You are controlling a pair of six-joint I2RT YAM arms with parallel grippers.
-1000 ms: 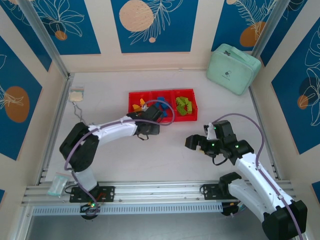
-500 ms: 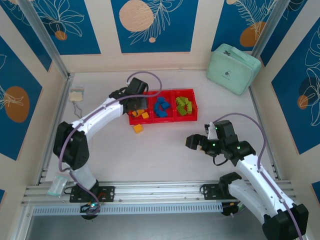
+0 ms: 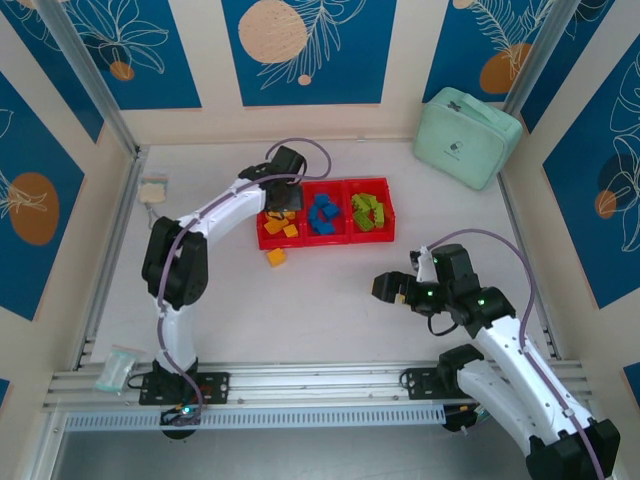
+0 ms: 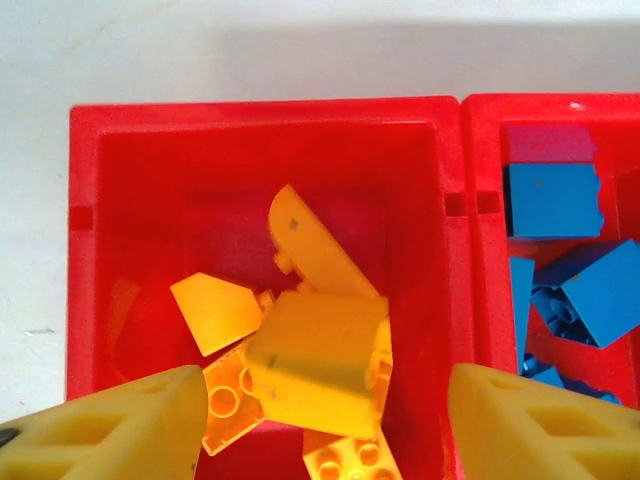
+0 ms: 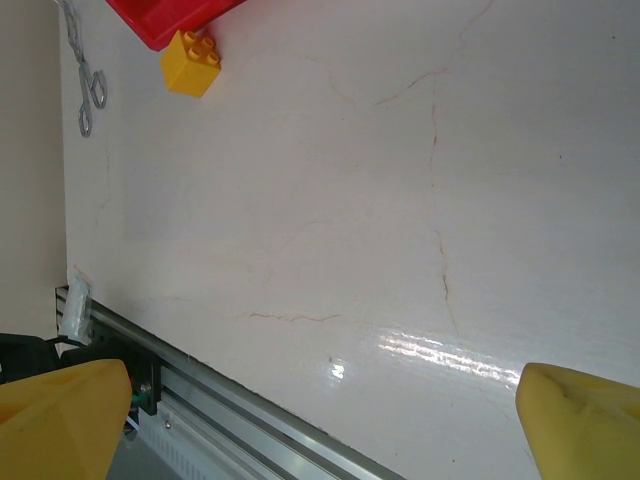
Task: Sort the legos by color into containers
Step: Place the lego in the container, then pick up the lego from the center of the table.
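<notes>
The red tray (image 3: 325, 238) holds yellow-orange legos (image 3: 281, 226) in its left compartment, blue legos (image 3: 322, 214) in the middle one and light green legos (image 3: 368, 212) in the right one. One yellow lego (image 3: 276, 257) lies on the table just in front of the tray, and it shows in the right wrist view as the yellow lego (image 5: 190, 62). My left gripper (image 3: 283, 198) hovers open over the left compartment, its fingers (image 4: 110, 430) either side of the yellow pile (image 4: 315, 360), holding nothing. My right gripper (image 3: 386, 289) hangs open and empty over bare table.
A mint-green zippered case (image 3: 466, 135) lies at the back right. A small beige item with a chain (image 3: 152, 190) is at the far left, and a plastic bag (image 3: 115, 368) rests near the aluminium rail (image 3: 300, 385) at the front.
My left arm swung from in front of the tray up over its left compartment. The yellow lego on the table came into view. The right arm barely moved.
</notes>
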